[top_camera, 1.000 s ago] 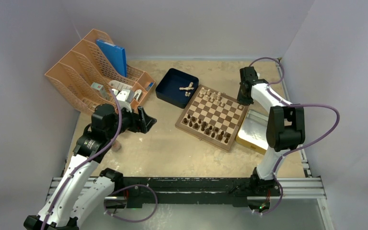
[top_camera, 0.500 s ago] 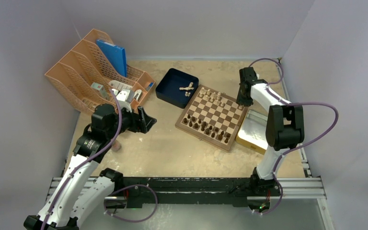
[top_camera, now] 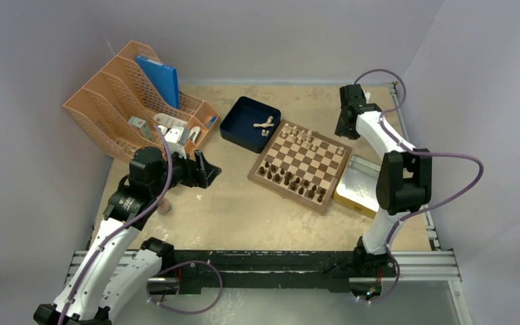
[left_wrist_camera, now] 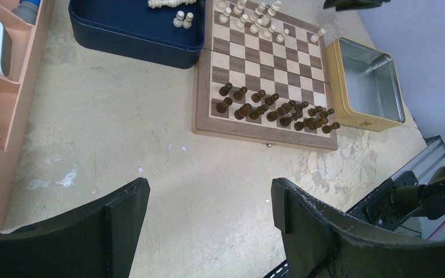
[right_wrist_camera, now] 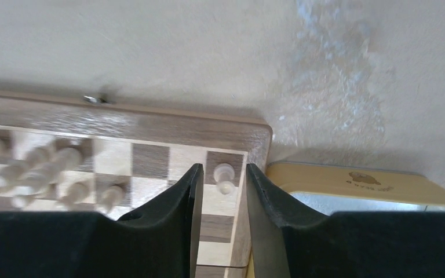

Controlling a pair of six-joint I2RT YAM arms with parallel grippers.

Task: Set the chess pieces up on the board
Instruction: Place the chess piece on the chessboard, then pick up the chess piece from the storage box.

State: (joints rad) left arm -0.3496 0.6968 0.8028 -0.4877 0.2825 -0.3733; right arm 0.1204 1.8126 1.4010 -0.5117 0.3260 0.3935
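At the far right corner of the board (right_wrist_camera: 168, 123), the right gripper (right_wrist_camera: 222, 169) has its jaws narrowly parted, already lifted clear above a pale corner piece (right_wrist_camera: 225, 178). Bare board shows on both sides of it, so nothing is held and the piece stands upright on the corner square. The fingers (right_wrist_camera: 182, 214) are well clear of it. The clean way out, I judge, was straight up with the jaws no narrower and no sideways drift, which could have toppled it into the metal tray (left_wrist_camera: 333, 75) just beside the rim. The other pale chess pieces (left_wrist_camera: 249, 20) crowd the far rows, and a few lie in the dark blue tray (left_wrist_camera: 133, 49) touching the board — likely the next fetch. The dark pieces (left_wrist_camera: 278, 110) fill the near rows. The left gripper (left_wrist_camera: 208, 188) is wide open and empty, hovering well apart from the board.
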